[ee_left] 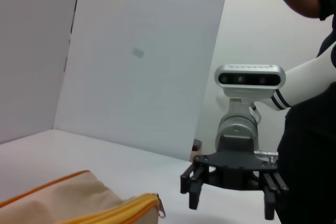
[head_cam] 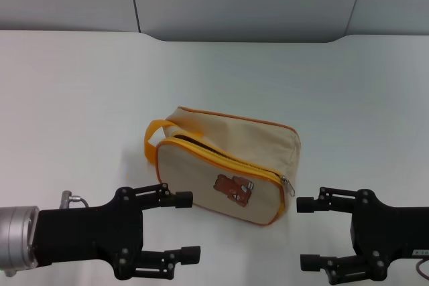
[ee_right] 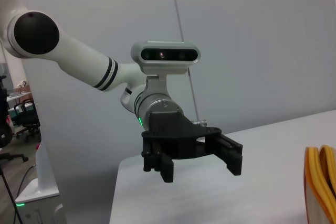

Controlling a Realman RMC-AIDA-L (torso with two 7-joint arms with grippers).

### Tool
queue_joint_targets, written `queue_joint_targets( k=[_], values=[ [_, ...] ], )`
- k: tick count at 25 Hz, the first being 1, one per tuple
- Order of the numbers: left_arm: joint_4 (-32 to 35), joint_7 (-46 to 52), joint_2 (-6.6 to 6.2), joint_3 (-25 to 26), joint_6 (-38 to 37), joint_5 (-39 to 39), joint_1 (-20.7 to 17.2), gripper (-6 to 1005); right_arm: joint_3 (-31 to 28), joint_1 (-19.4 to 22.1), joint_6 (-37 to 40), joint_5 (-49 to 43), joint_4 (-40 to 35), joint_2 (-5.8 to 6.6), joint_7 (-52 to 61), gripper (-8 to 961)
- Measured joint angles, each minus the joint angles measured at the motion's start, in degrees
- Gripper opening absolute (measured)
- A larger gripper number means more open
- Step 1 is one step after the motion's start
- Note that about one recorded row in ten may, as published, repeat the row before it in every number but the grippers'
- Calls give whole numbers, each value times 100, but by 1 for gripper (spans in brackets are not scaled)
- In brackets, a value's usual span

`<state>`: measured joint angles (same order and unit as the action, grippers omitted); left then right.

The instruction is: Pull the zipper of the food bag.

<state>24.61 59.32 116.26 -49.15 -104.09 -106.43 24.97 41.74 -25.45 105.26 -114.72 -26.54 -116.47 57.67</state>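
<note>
The table (head_cam: 80,85) carries the food bag (head_cam: 228,165) at centre. Left of the bag, the left gripper (head_cam: 190,226) is spread, grasping nothing; right of it, the right gripper (head_cam: 307,232) likewise. The zipper (head_cam: 221,159) gapes toward the handle; its pull (head_cam: 288,184) sits at the bag's right end, fitting either stage.
</note>
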Motion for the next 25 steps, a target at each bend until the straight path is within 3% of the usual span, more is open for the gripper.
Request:
queue_joint_targets(
  k=[25],
  values=[
    [0, -51, -46, -16, -143, -97, -88, 819, -36, -82, -33, 26, 43, -34, -77, 828]
  ],
)
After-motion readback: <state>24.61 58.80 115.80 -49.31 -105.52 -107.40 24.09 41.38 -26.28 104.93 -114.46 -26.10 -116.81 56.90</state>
